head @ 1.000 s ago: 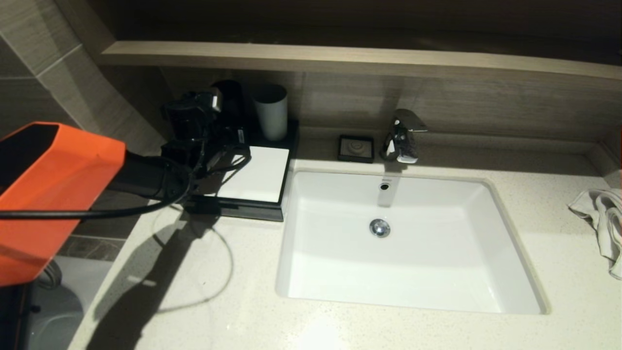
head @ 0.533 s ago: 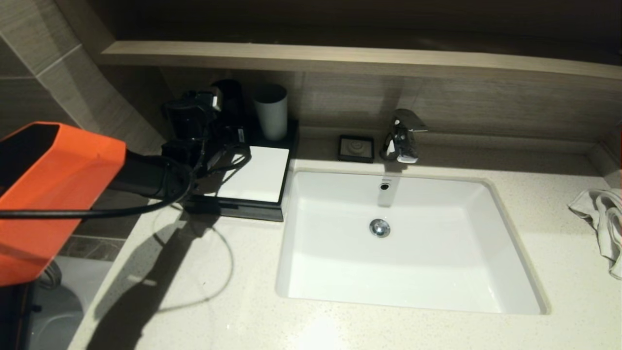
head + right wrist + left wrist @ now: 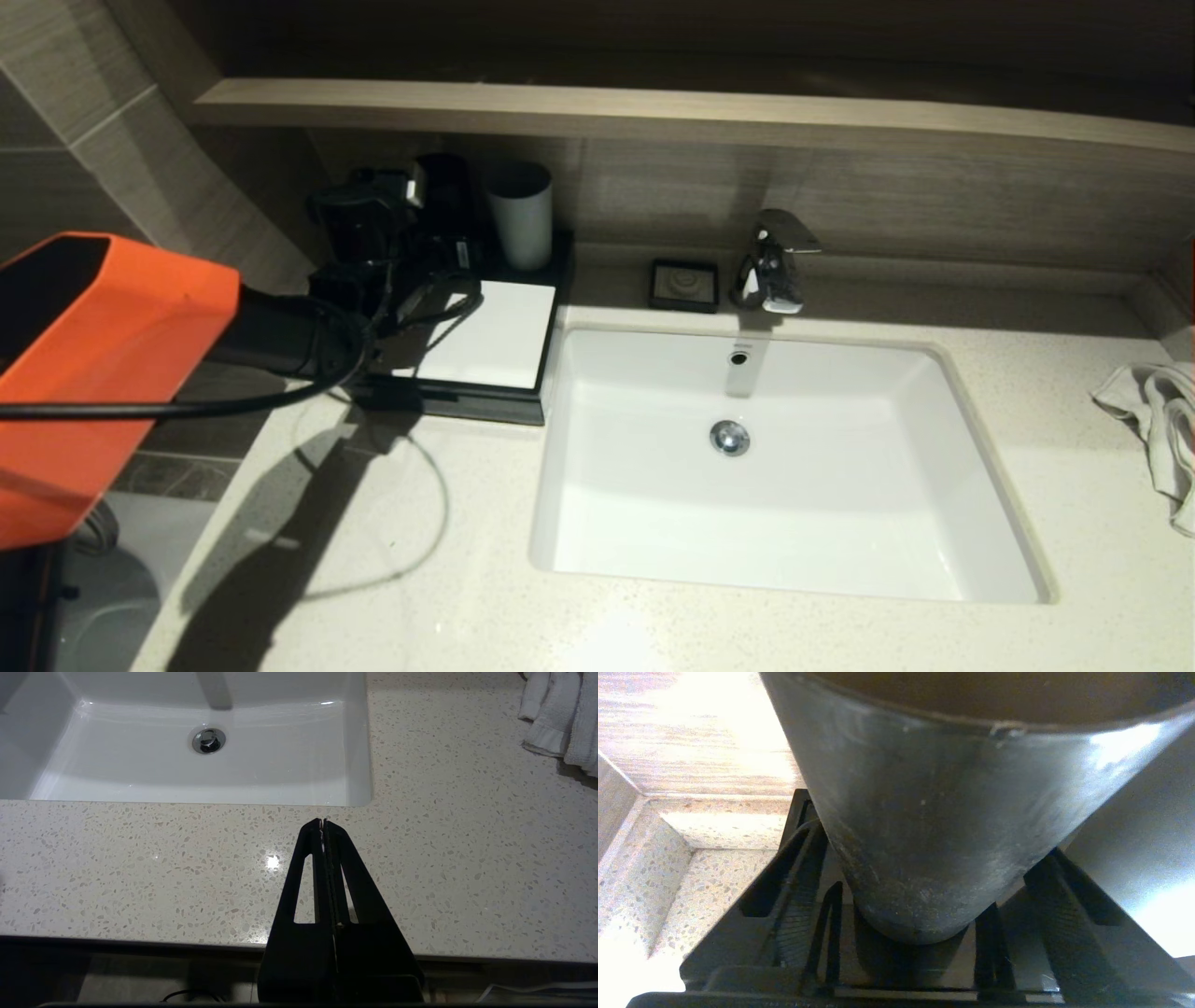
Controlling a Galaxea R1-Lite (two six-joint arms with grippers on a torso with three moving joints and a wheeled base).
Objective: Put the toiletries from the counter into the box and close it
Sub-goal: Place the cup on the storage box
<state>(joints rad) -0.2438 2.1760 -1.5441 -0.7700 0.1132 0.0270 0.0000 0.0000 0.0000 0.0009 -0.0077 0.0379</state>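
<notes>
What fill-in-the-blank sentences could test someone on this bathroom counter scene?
1. The right pincer hangs over the counter with its jaws ___.
2. The left pincer straddles the dark cup with its jaws ___.
3. The towel lies on the counter to the ___ of the basin.

Missing words: shut; open; right.

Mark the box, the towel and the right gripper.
box [image 3: 495, 336], head view, on its white panel.
towel [image 3: 1162, 420], head view, on the crumpled cloth.
right gripper [image 3: 323, 823], right wrist view, at its closed fingertips.
</notes>
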